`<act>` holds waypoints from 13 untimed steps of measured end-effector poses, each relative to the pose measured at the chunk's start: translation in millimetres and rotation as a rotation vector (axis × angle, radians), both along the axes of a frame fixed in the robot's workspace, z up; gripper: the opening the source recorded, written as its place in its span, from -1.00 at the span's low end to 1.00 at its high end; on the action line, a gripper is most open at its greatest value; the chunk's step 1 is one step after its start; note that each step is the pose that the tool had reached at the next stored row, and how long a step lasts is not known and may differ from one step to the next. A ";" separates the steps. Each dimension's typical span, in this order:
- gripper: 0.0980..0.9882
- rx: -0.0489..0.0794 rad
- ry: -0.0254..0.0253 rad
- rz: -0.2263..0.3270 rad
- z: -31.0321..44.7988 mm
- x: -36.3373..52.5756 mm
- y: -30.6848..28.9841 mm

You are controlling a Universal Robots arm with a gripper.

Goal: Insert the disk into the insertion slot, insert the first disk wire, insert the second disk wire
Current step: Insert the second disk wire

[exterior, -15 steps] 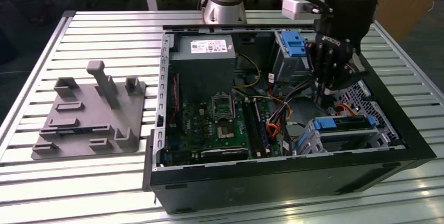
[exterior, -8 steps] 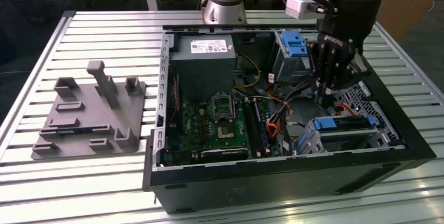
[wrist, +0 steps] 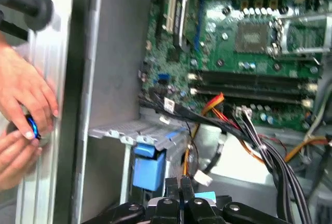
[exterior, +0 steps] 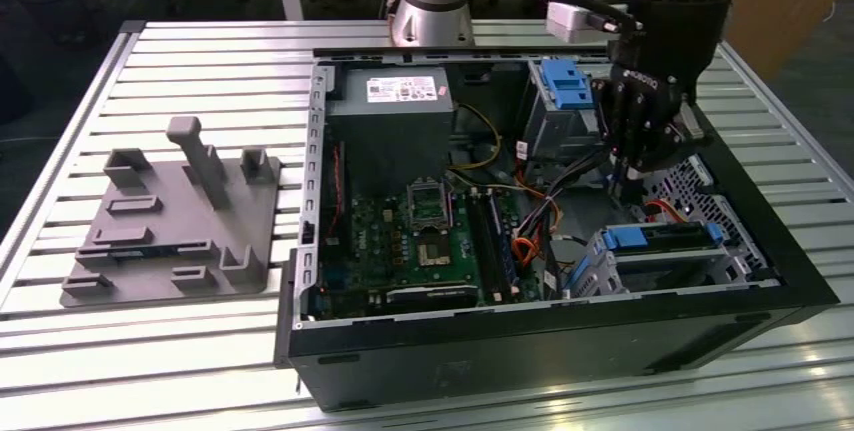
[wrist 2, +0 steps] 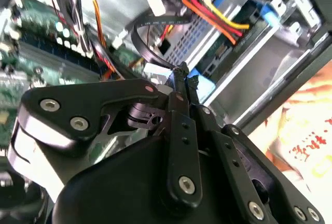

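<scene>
The disk (exterior: 663, 240), silver in a blue carrier, lies inside the insertion slot (exterior: 674, 269), a perforated metal cage at the case's corner on the exterior view's right. My gripper (exterior: 639, 173) hangs just above and behind the cage. Its fingers (wrist 2: 179, 86) are pressed together on the blue plug (wrist 2: 200, 82) of the second disk wire (wrist 2: 139, 33), a dark cable looping away. The plug (wrist: 205, 197) also peeks out beside the fingertips (wrist: 173, 184) in the first wrist view. The first disk wire (wrist 2: 206, 9), red-orange, runs to the disk's back end.
The open computer case (exterior: 534, 351) holds a green motherboard (exterior: 427, 241), a grey power supply box (exterior: 394, 91) and a taller bay with a blue latch (exterior: 566, 84). A grey fixture (exterior: 180, 221) lies on the slatted table. A person's hands (wrist: 23, 105) rest outside the case wall.
</scene>
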State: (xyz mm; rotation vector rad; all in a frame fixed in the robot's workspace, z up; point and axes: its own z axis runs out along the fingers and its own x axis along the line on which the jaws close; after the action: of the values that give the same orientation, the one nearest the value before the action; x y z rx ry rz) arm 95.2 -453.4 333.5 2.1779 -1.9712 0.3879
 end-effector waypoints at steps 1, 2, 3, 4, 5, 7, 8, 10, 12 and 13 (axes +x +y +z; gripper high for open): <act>-0.90 0.009 -0.0150 0.000 0.0 -0.6 0.0; -0.90 0.017 -0.0304 0.000 0.0 -1.0 0.0; -0.90 0.024 -0.0427 0.000 0.0 -1.7 0.0; -0.90 0.028 -0.0498 0.000 0.0 -3.3 0.0; -0.88 0.030 -0.0519 0.000 -0.1 -4.7 0.0; -0.74 0.034 -0.0520 0.000 -0.1 -5.2 0.0; -0.60 0.036 -0.0520 0.000 0.0 -5.3 0.0; -0.60 0.041 -0.0520 -0.001 0.0 -5.4 0.0; -0.60 0.052 -0.0520 -0.003 -0.2 -5.5 0.0; -0.60 0.065 -0.0522 -0.003 -0.3 -5.4 0.0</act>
State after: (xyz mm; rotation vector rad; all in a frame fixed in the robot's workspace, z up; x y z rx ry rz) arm 89.7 -453.4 333.2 2.2254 -2.0415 0.3894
